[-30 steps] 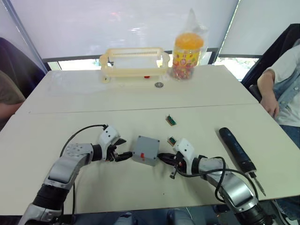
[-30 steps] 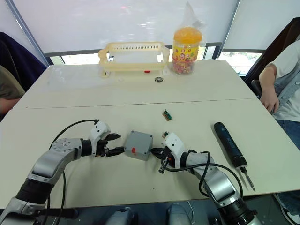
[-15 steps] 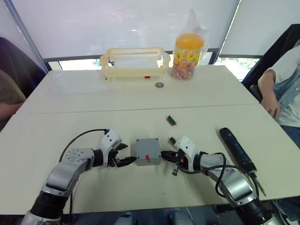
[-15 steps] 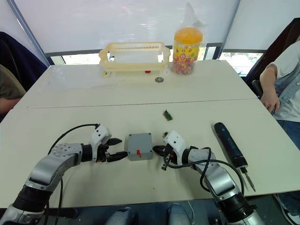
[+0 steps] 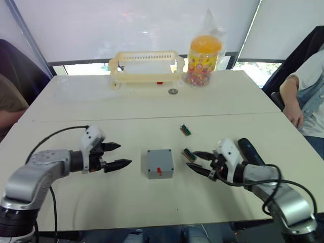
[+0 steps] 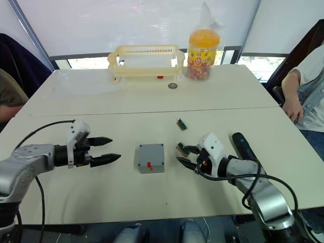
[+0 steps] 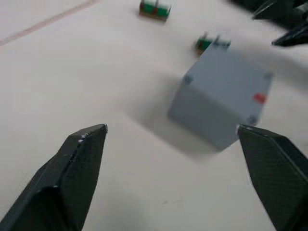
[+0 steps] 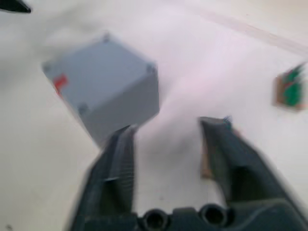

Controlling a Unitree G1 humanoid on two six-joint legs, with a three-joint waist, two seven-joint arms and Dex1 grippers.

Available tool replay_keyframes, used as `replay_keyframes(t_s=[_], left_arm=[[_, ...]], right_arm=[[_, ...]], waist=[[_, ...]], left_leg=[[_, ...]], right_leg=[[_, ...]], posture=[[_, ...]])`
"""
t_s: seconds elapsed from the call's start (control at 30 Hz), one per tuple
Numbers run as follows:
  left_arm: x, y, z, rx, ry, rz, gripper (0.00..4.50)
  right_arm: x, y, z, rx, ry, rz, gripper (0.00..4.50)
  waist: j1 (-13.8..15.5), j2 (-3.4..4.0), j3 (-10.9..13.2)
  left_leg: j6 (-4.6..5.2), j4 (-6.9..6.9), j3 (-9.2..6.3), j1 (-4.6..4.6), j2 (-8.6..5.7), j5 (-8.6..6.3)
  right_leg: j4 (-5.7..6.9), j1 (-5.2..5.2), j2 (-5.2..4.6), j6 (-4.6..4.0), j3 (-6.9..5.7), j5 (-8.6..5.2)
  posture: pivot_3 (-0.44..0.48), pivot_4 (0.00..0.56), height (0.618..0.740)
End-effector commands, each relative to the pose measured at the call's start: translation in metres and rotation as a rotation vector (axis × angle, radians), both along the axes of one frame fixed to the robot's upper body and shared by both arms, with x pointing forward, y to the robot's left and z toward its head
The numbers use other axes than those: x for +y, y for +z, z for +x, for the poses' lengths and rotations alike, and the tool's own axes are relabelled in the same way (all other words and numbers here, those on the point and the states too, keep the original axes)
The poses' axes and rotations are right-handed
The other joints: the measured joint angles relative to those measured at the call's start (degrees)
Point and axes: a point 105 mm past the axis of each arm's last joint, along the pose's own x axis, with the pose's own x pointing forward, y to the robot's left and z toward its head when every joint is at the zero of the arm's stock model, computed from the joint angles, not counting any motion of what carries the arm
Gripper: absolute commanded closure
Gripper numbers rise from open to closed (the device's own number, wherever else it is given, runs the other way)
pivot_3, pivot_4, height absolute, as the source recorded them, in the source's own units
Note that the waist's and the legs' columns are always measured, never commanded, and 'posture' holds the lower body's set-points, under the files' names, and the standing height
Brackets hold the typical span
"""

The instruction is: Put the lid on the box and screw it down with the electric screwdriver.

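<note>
Grey plastic box (image 5: 160, 163) sits mid-table between your two grippers, with its lid apparently already seated on top, corner screw holes showing. Your left gripper (image 5: 117, 155) hangs well off to its left, fingers spread wide and empty. Your right gripper (image 5: 198, 163) hovers just beside the box's right, fingers also parted, holding nothing, almost over a small green piece (image 5: 187, 152). The electric screwdriver (image 5: 254, 157) lies behind that arm. Reach back carelessly and you could roll it towards the table edge, or nudge the unheld box askew.
</note>
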Motion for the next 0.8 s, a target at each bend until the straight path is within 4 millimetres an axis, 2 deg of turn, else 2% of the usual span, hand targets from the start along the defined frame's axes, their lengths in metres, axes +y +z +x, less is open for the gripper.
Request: replay_keyframes(t_s=[0.03, 0.17, 0.27, 0.5, 0.8], left_arm=[[-0.014, 0.019, -0.024, -0.007, -0.113, -0.004, 0.00], [-0.024, 0.019, -0.039, -0.004, -0.182, 0.083, 0.00], [-0.032, 0.028, -0.040, -0.035, -0.222, 0.083, 0.81], [-0.039, 0.024, -0.040, -0.064, -0.237, 0.183, 4.41], [-0.033, 0.015, -0.031, -0.080, -0.180, 0.196, 4.41]], right_arm=[[-0.003, 0.018, -0.005, -0.025, -0.055, 0.051, 0.03], [-0.014, 0.019, 0.005, 0.013, -0.181, 0.107, 0.03], [-0.009, 0.007, 0.012, 0.074, -0.224, 0.127, 0.00], [-0.002, -0.018, 0.024, 0.097, -0.252, 0.067, 0.00], [0.006, -0.029, 0.035, 0.080, -0.272, 0.097, 0.00]], waist=[[0.0, 0.00, 0.0], [-0.1, 0.03, 0.0], [0.0, 0.01, 0.0], [-0.2, 0.03, 0.0], [-0.2, 0.03, 0.0]], left_leg=[[0.00, 0.00, 0.00, -0.01, 0.00, 0.00], [0.01, -0.02, 0.03, 0.00, 0.01, -0.01], [0.01, -0.02, 0.04, 0.01, 0.00, 0.00], [0.04, -0.02, 0.16, 0.00, -0.04, -0.02], [0.05, -0.02, 0.18, 0.01, -0.05, -0.03]], right_leg=[[0.00, 0.00, 0.00, 0.00, 0.00, 0.00], [0.00, -0.01, 0.01, -0.06, 0.02, -0.04], [0.01, -0.01, 0.01, -0.22, 0.02, -0.11], [-0.06, -0.01, 0.02, -0.21, 0.08, -0.12], [-0.05, -0.02, 0.06, -0.21, 0.10, -0.12]], posture=[[0.000, 0.150, 0.740], [0.000, 0.150, 0.740], [0.000, 0.150, 0.740], [0.000, 0.150, 0.740], [0.000, 0.150, 0.740]])
